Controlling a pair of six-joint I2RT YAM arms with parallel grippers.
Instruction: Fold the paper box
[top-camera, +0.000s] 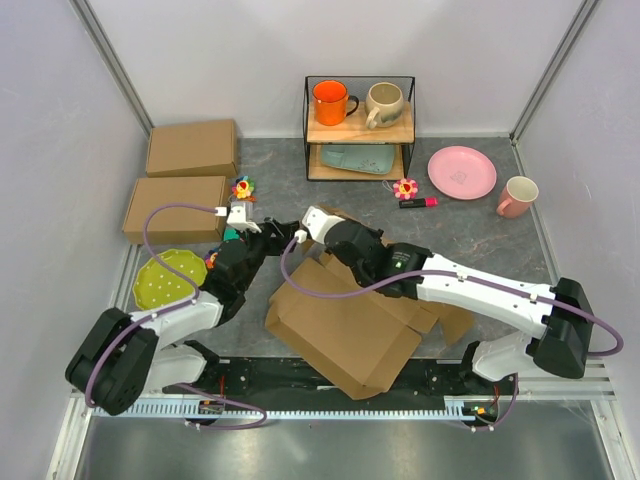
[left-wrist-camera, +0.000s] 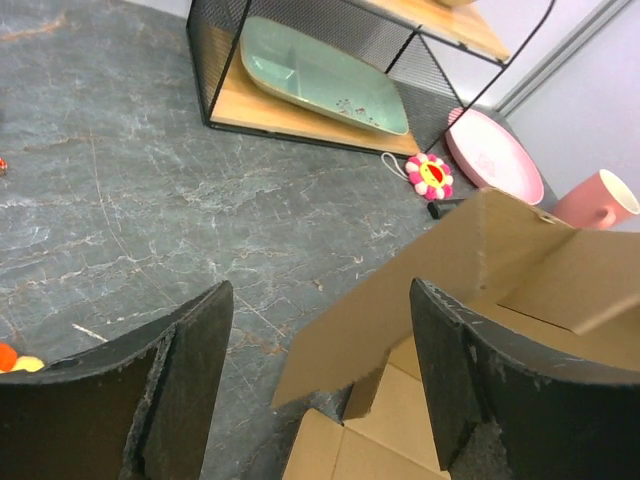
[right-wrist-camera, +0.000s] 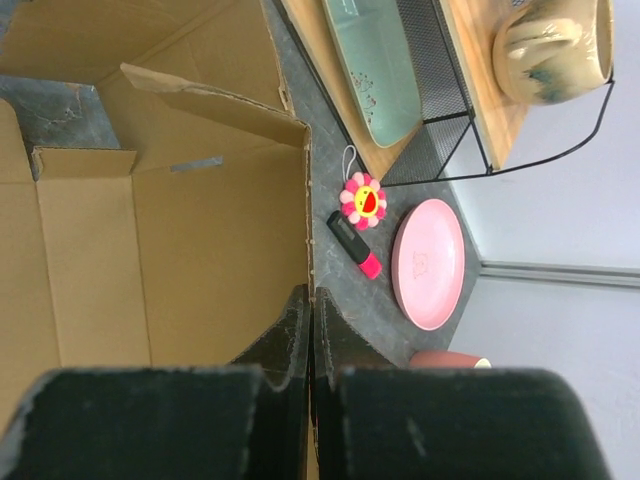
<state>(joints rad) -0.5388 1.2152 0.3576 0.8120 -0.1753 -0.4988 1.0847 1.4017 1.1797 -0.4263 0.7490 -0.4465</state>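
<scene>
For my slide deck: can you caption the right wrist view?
Right hand pinching a raised wall of the cardboard box, pink plate beyond.

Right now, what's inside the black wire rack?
In the wire rack, the top shelf holds an orange mug and a cream mug. The lower shelf holds a pale green dish. The top shelf hides the lower one's back part.

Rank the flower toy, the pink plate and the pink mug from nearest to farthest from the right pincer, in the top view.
1. Flower toy, at the corner of the rack.
2. Pink plate, farther right.
3. Pink mug, at the far right.
</scene>
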